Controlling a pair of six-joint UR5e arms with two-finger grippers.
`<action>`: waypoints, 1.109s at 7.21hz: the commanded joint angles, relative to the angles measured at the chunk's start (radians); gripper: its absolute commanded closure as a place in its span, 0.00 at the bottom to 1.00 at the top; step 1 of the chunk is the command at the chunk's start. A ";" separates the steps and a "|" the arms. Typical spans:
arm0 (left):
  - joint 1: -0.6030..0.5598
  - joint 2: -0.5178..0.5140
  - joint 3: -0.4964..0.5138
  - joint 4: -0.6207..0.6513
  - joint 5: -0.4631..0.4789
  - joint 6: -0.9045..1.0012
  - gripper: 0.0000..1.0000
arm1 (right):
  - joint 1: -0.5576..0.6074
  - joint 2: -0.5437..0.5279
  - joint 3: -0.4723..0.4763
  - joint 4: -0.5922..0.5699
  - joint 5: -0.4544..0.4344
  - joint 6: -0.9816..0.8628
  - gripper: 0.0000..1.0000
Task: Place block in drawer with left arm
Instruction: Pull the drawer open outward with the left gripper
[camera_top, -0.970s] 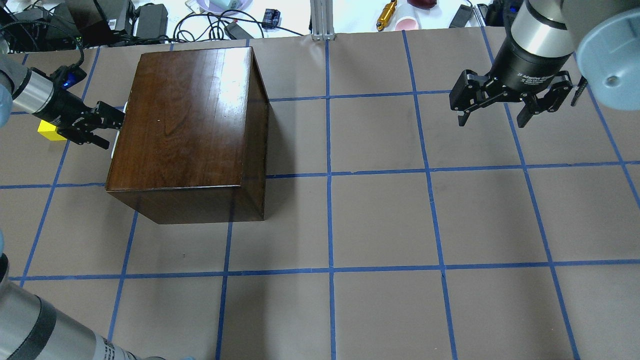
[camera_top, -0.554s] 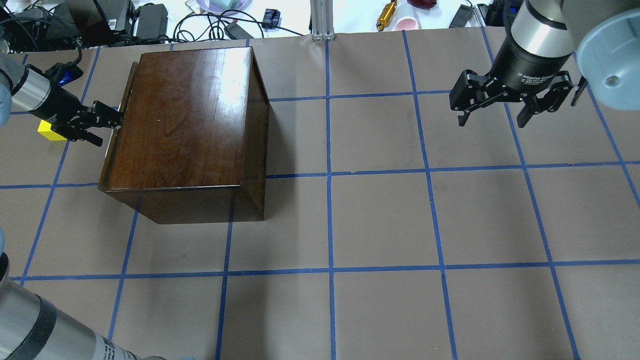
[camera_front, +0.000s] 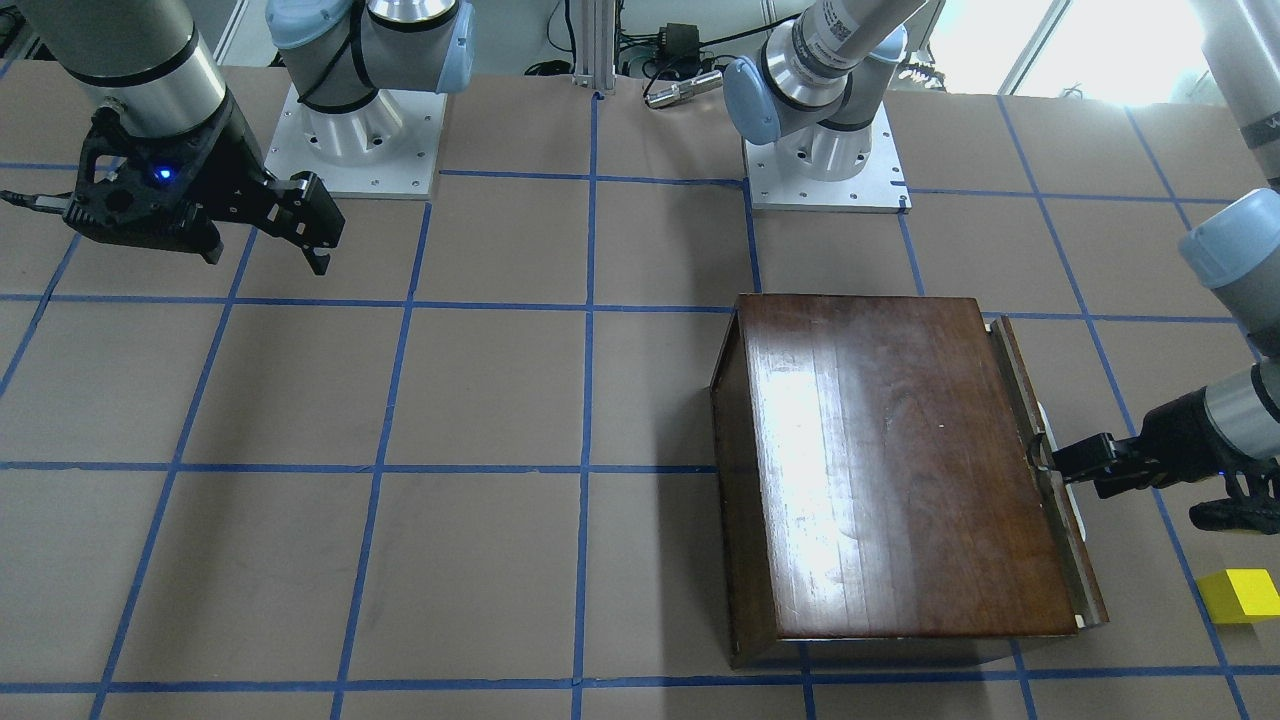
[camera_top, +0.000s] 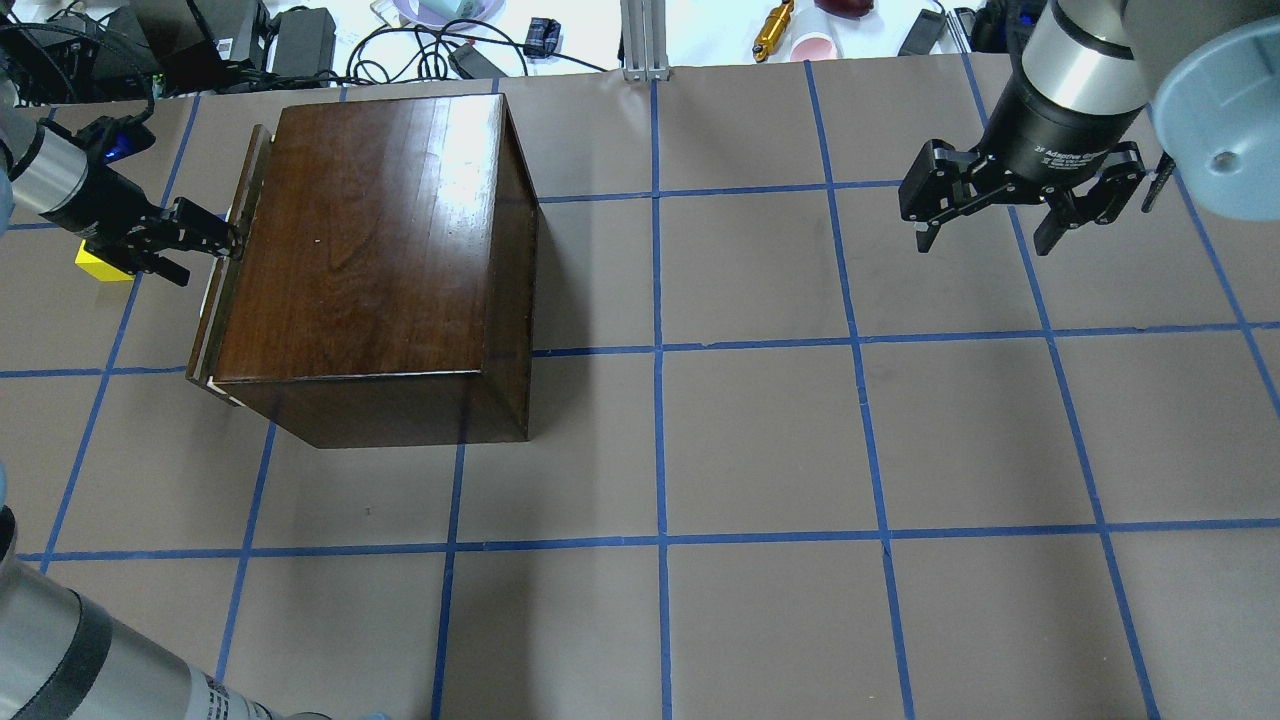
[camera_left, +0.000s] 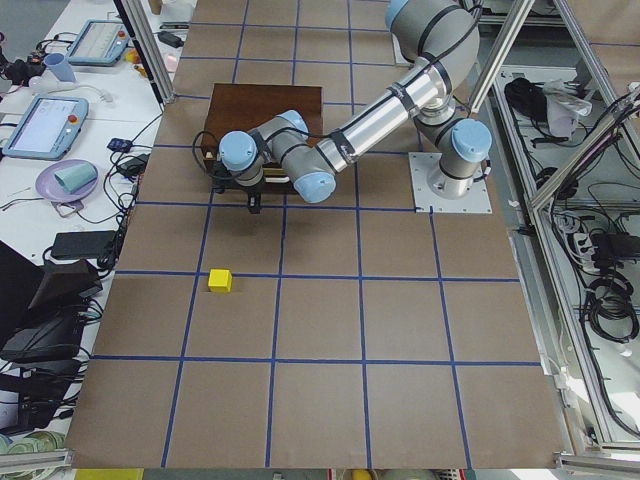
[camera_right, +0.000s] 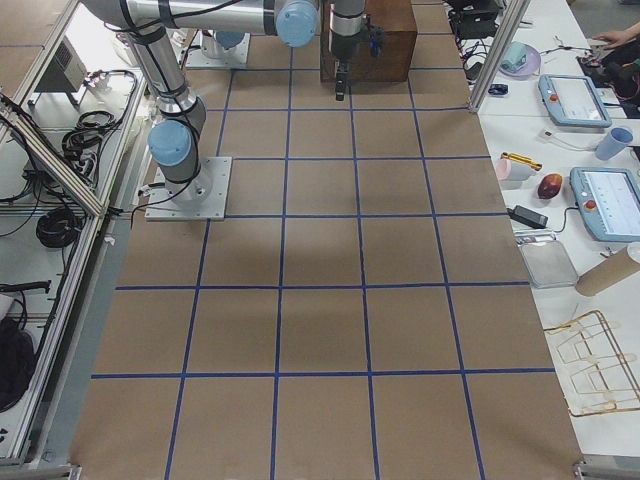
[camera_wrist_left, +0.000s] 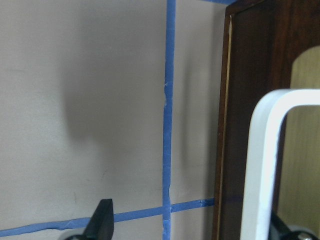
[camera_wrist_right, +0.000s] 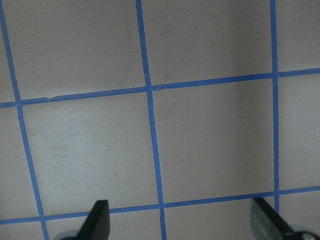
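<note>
Flat surface (camera_top: 760, 440), brown paper taped into blue squares, with broad open room right of the box. Glossy dark wooden box (camera_top: 370, 230), rectangular, at the far left. Its drawer (camera_front: 1072, 545) stands out by a thin pale strip. Left claw (camera_top: 208, 258) is spread wide, one finger hooked inside the white loop handle (camera_wrist_left: 262, 165). Right claw (camera_top: 985, 243) is wide and empty, well apart. Small yellow block (camera_top: 95, 265), a cube, lies on the surface just beyond the left claw, outside the drawer.
</note>
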 joint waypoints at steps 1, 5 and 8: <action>0.010 0.004 0.004 -0.001 0.015 0.029 0.06 | 0.000 0.000 0.000 0.000 0.000 0.000 0.00; 0.011 0.003 0.005 0.000 0.024 0.047 0.06 | 0.000 0.000 0.000 0.000 0.000 0.000 0.00; 0.011 0.003 0.007 0.002 0.062 0.045 0.06 | 0.000 0.000 0.000 0.000 0.000 0.000 0.00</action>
